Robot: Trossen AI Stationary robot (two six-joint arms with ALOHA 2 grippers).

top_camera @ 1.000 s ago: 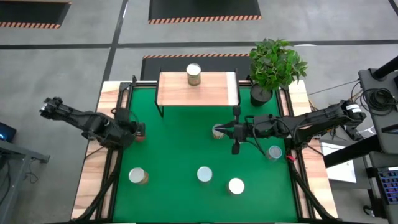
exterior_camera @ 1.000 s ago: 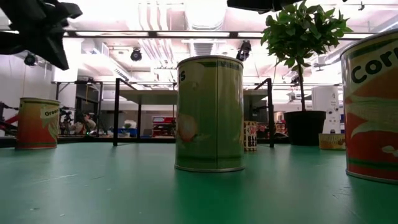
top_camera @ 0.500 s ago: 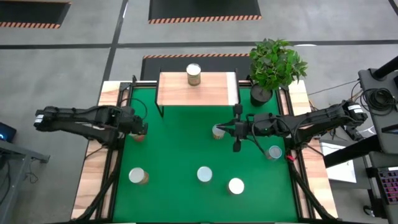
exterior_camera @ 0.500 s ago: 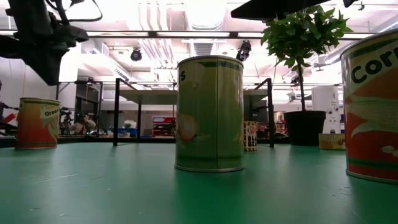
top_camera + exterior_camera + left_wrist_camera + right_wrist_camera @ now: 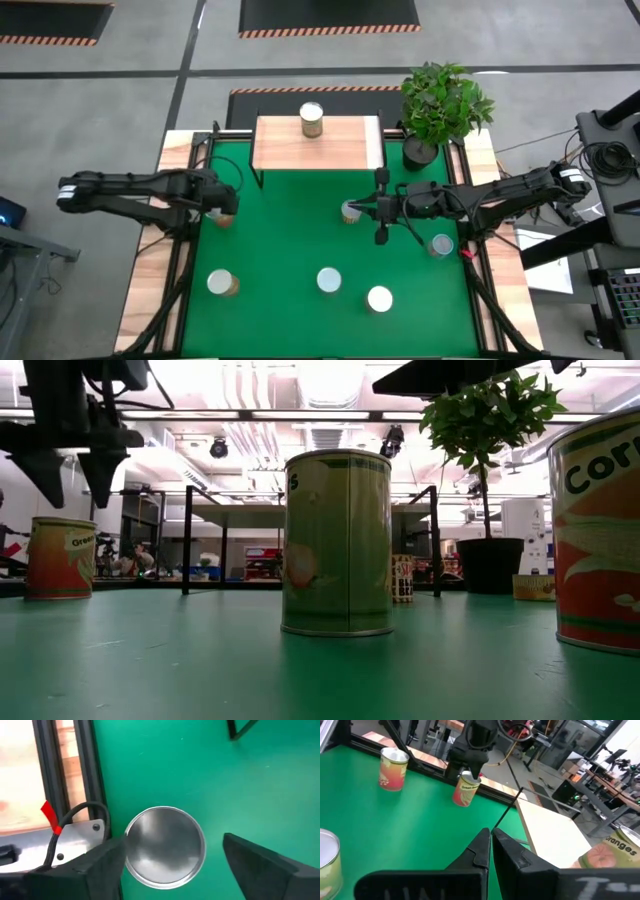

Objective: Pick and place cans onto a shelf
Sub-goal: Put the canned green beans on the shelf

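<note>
Silver-topped can [image 5: 164,845] stands between the spread fingers of the left gripper [image 5: 172,865], ungrasped. Right gripper [image 5: 490,851] clenched, holding nothing.

Robotics lab: hazard-striped floor mats [image 5: 328,15].
</note>
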